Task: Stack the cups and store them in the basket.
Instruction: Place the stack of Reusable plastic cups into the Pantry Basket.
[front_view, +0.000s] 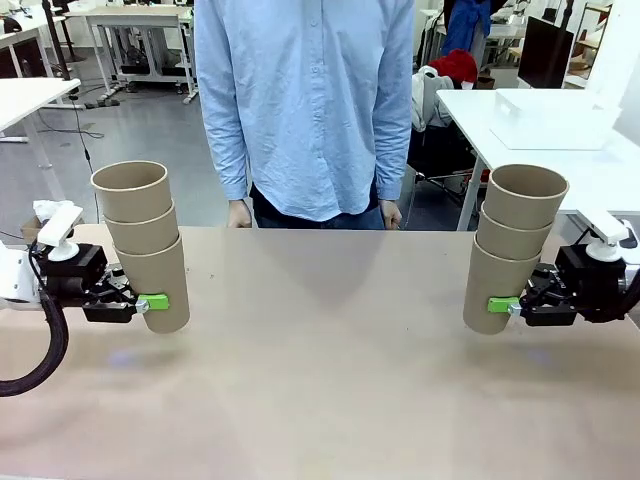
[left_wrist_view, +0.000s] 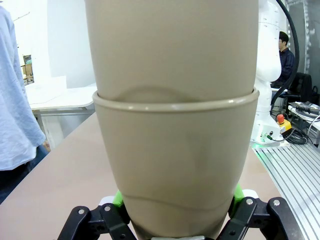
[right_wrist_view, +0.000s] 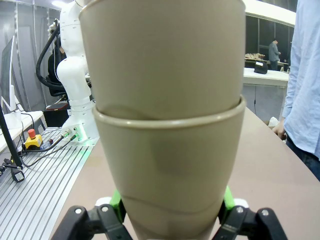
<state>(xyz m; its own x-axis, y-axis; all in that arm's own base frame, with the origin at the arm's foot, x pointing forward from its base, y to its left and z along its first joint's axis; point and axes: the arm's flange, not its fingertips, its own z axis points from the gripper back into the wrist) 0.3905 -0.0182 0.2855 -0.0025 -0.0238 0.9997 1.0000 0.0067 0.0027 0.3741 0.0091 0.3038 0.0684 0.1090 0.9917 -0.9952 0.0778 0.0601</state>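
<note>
Nearest, the left claw (front_view: 150, 301) is clenched on the lowest cup of the left stack (front_view: 148, 250). Its green pads (left_wrist_view: 118, 199) press on either side of that cup's lower wall (a faint crease runs across the wall just above them in the left wrist view). Likewise, the right claw (front_view: 505, 304) grasps the lowest cup of the right stack (front_view: 515, 245), its own pads (right_wrist_view: 116, 199) squeezing the wall low down.

Each stack is three tan cups nested one inside another, their rims showing as steps. The left stack is at the left side of the tabletop (front_view: 320, 380) and leans a little, top toward the left. The right stack is at the right side and leans with its top toward the right. The two are well apart, with bare tabletop between them. Both bottoms look raised just off the surface, though I cannot tell for sure.

Farther off, a person in a light blue shirt (front_view: 305, 100) stands at the far edge, a hand (front_view: 238, 213) hanging near it. Beyond, on a white table (front_view: 600, 170) at the right, lies a white box (front_view: 548, 120) (whether it is the basket I cannot tell).
</note>
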